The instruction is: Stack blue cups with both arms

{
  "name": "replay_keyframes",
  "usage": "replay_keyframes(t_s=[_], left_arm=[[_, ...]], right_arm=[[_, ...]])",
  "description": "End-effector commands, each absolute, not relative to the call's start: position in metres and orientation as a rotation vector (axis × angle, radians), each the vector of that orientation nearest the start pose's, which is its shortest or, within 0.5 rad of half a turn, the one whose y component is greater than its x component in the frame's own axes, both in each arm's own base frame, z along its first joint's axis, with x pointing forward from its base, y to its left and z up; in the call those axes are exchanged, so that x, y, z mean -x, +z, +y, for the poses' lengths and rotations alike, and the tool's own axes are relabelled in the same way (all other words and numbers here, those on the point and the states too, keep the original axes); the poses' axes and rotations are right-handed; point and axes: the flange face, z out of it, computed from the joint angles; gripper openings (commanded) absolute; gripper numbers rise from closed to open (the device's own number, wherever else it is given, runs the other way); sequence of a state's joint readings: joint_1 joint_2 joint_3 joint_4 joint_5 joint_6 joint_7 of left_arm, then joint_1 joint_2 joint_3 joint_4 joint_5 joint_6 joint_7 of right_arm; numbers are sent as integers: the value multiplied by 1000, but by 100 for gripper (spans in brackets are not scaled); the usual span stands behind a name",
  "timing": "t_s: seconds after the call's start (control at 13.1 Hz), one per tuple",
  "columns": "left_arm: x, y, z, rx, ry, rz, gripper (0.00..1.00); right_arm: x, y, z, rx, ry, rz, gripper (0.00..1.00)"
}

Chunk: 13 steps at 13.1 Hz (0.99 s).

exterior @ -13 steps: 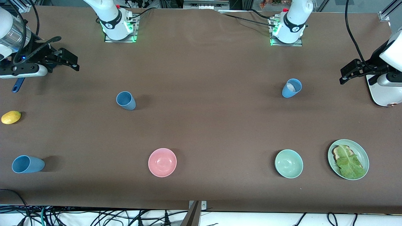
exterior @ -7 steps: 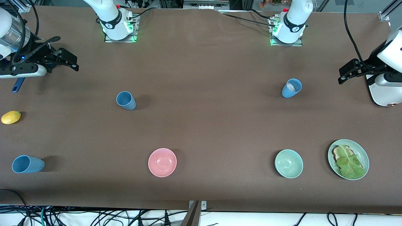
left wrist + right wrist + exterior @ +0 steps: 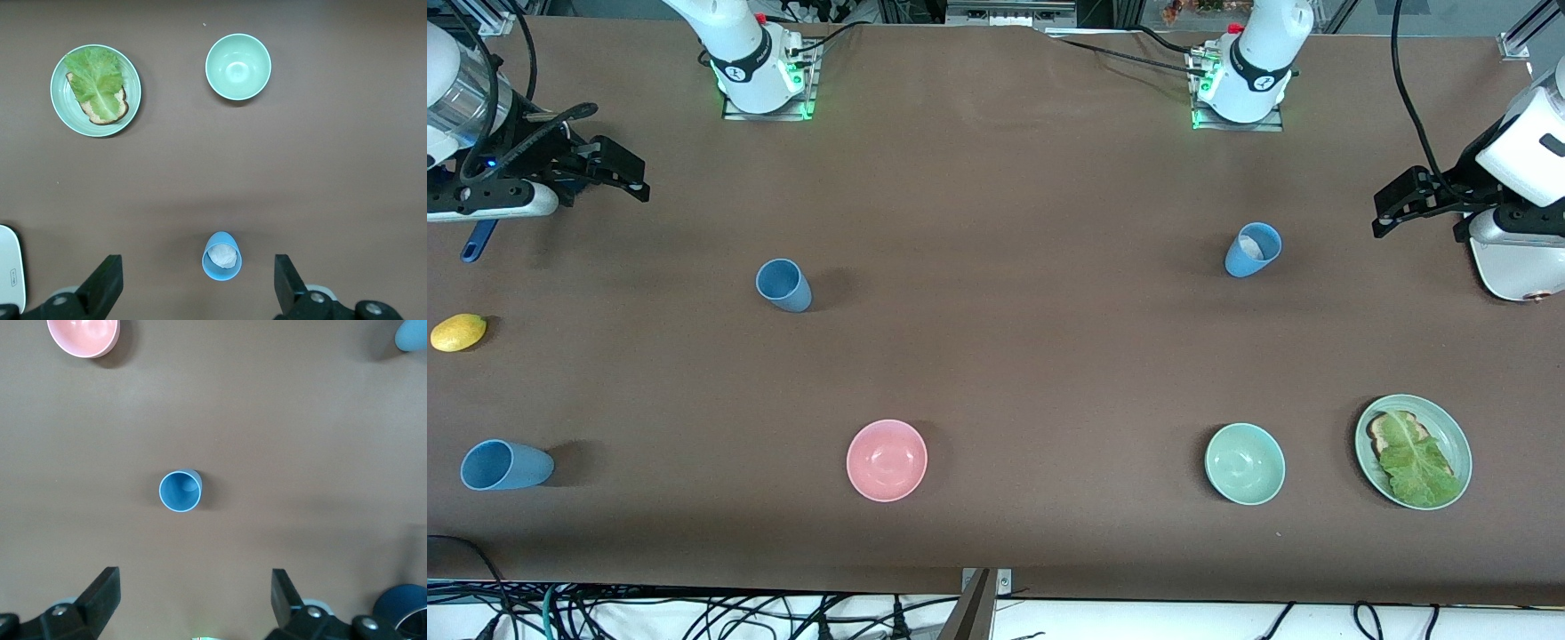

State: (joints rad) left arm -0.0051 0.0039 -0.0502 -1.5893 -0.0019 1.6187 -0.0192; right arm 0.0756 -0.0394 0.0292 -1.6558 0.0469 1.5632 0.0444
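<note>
We are right at the start: no cup is picked up and nothing is stacked yet. Our left gripper hangs high over the left arm's end of the table, with its two black fingers spread wide and nothing between them. Our right gripper hangs over the right arm's end, also spread wide and empty. Three blue cups stand well apart on the brown cloth table. The cup with the whitish inside is near the left arm's base. A second blue cup is near the right arm's base. The third blue cup is much nearer the front camera, at the right arm's end. We think each arm must next go down over its nearest cup, put one finger on each side of the wall and squeeze gently. The cups look like smooth, hard plastic. They are round, have no handle and get a bit thinner toward the bottom, so one should slide into another. They look light and could tip if bumped. The pink bowl and the green bowl are round and shiny.
</note>
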Motion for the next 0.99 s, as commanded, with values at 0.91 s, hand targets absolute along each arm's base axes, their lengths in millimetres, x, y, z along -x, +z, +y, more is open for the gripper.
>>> replay_keyframes(t_s=[0.91], left_arm=[[-562,617,-26,3141,-51,41,100]], right_arm=[[-532,613,59,3091,81,-106,100]])
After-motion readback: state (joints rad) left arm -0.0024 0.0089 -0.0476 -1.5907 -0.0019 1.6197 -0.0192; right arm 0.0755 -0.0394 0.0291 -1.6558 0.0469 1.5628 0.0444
